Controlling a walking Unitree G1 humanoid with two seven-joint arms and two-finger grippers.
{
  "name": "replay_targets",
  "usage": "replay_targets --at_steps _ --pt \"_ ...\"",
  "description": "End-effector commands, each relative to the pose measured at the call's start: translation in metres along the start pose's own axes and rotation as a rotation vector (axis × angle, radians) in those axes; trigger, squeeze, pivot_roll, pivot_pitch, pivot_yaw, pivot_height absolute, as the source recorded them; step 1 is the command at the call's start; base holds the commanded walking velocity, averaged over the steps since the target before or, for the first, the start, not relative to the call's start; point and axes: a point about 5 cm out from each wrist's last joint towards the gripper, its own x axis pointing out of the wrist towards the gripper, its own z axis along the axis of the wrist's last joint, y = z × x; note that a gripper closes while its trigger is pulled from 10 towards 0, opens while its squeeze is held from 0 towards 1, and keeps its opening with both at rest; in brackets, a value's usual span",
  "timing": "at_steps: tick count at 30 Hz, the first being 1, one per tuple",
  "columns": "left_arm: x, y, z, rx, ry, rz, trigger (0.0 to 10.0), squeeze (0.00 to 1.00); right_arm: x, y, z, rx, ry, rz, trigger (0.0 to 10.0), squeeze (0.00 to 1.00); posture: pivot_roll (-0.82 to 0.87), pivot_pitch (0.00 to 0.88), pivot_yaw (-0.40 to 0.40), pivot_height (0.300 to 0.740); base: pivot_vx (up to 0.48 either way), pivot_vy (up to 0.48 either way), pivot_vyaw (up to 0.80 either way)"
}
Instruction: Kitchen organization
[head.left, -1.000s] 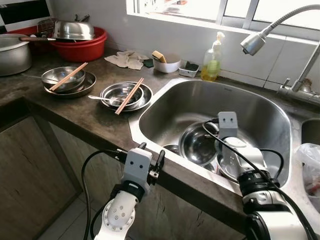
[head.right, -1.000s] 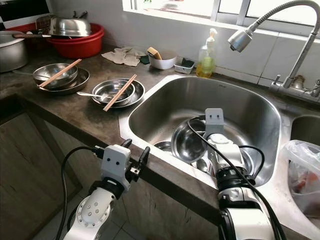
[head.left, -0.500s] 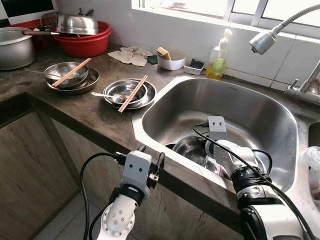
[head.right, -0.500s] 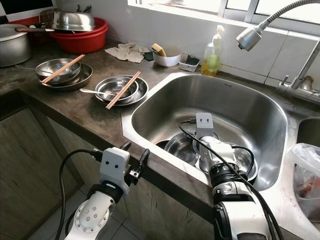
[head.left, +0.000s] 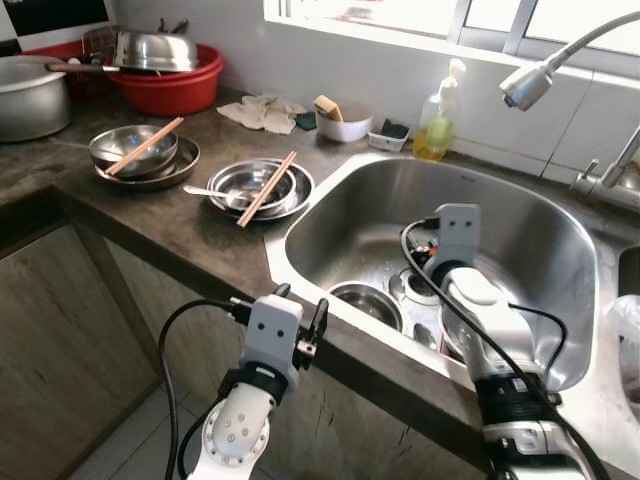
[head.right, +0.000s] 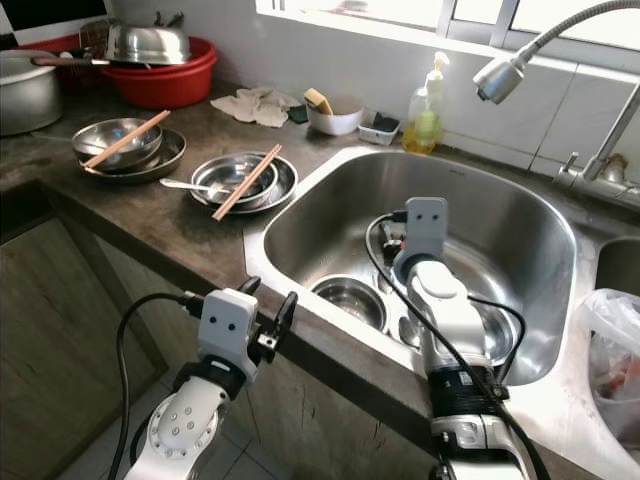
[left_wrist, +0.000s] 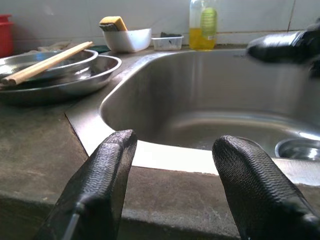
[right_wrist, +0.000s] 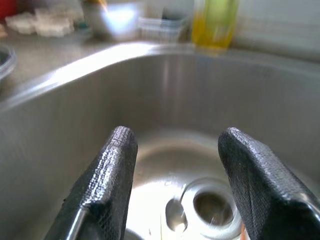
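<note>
R gripper (right_wrist: 172, 165) open, empty, above sink (head.left: 520, 215), bowl (head.left: 366, 303) just below-left

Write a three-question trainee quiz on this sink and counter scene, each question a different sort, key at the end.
1. True or false: the right hand is shut on a bowl in the sink.
2. What lies across the bowls nearest the sink? A) a ladle B) chopsticks C) a sponge
3. Fill in: the left hand hovers open at the front edge of the ____, outside the sink.

Key: 1. False; its fingers are apart and hold nothing. 2. B, the chopsticks. 3. Counter.
</note>
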Motion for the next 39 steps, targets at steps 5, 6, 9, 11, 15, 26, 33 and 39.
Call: replay_targets --at_steps 5,6,9,11,15,26,33,39 --pt "0.004 -0.001 0.003 -0.007 -0.007 0.001 10.0 0.0 -0.028 0.007 0.022 -0.041 -0.166 0.035 10.0 0.0 0.08 0.046 -0.058 0.74 0.0 0.0 0.0" --pt "0.005 -0.001 0.004 -0.006 -0.009 0.0 10.0 0.0 -0.033 0.008 0.021 -0.043 -0.178 0.045 10.0 0.0 0.07 0.04 -0.058 0.74 0.0 0.0 0.0" --pt "0.006 -0.002 0.005 -0.01 -0.02 -0.004 10.0 0.0 -0.053 0.014 0.019 -0.059 -0.217 0.069 10.0 0.0 0.07 0.031 -0.053 0.74 0.0 0.0 0.0" --pt "0.006 -0.001 0.006 -0.009 -0.024 -0.006 10.0 0.0 -0.06 0.017 0.018 -0.074 -0.224 0.082 10.0 0.0 0.07 0.028 -0.052 0.74 0.0 0.0 0.0" --pt "0.006 0.0 0.006 -0.006 -0.027 -0.001 10.0 0.0 -0.068 0.018 0.012 -0.074 -0.213 0.088 10.0 0.0 0.06 0.022 -0.051 0.74 0.0 0.0 0.0" --pt "0.002 -0.003 0.003 -0.01 -0.016 -0.012 10.0 0.0 -0.097 0.018 -0.014 -0.056 -0.132 0.067 10.0 0.0 0.07 0.014 -0.055 0.74 0.0 0.0 0.0" --pt "0.0 -0.003 0.0 -0.01 -0.001 -0.016 10.0 0.0 -0.099 0.019 -0.017 -0.053 -0.126 0.058 10.0 0.0 0.07 0.008 -0.05 0.74 0.0 0.0 0.0" --pt "-0.001 -0.004 -0.001 -0.008 0.001 -0.018 10.0 0.0 -0.096 0.02 -0.015 -0.047 -0.131 0.054 10.0 0.0 0.07 0.003 -0.056 0.74 -0.123 0.0 0.0"
